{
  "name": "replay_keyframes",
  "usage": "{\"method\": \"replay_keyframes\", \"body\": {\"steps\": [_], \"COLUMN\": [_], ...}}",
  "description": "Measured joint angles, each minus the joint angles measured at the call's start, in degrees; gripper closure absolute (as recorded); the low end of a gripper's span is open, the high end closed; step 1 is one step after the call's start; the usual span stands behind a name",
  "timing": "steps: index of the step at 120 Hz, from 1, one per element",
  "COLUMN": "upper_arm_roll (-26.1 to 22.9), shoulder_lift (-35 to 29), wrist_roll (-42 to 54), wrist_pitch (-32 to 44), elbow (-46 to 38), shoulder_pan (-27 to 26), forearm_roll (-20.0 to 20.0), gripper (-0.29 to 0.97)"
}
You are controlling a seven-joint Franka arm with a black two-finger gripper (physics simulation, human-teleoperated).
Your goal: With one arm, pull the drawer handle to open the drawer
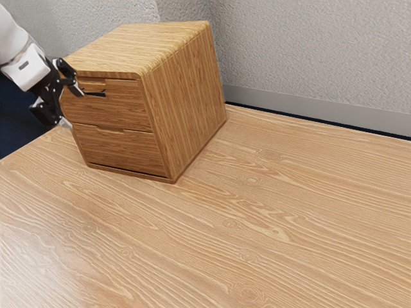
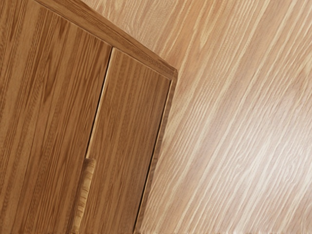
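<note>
A wooden cabinet (image 1: pixel 173 83) with two drawers stands on the wooden table at the exterior view's upper left. The top drawer (image 1: pixel 112 106) sits flush with the cabinet front, and its wooden bar handle (image 1: pixel 95 84) runs along its upper edge. My black gripper (image 1: pixel 60 96) is at the near-left edge of that drawer front, open, with its upper finger (image 1: pixel 69 78) just beside the handle's end and nothing held. In the wrist view both drawer fronts show, along with the lower drawer's handle (image 2: pixel 83 195).
The lower drawer (image 1: pixel 122 149) is flush too. A grey wall (image 1: pixel 308 45) with a pale skirting runs behind the cabinet. The wooden tabletop (image 1: pixel 257 218) stretches wide toward the exterior view's right and front.
</note>
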Motion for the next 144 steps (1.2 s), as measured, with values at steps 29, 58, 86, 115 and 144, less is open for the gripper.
{"method": "replay_keyframes", "body": {"steps": [29, 58, 86, 115, 144], "upper_arm_roll": [0.02, 2.21, 4.58, 5.25, 5.64], "shoulder_lift": [-0.08, -0.38, -0.38, -0.41, 0.26], "wrist_roll": [0.27, 0.50, 0.65, 0.62, 0.57], "wrist_pitch": [5.16, 11.71, 15.43, 16.72, 17.27], "elbow": [-3.73, -5.58, -5.78, -7.03, -6.12], "shoulder_pan": [3.42, 3.29, 2.58, 3.01, 2.54], "forearm_roll": [2.29, 3.49, 3.68, 3.54, 3.17], "gripper": [0.00, 0.00, 0.00, 0.00, 0.00]}}
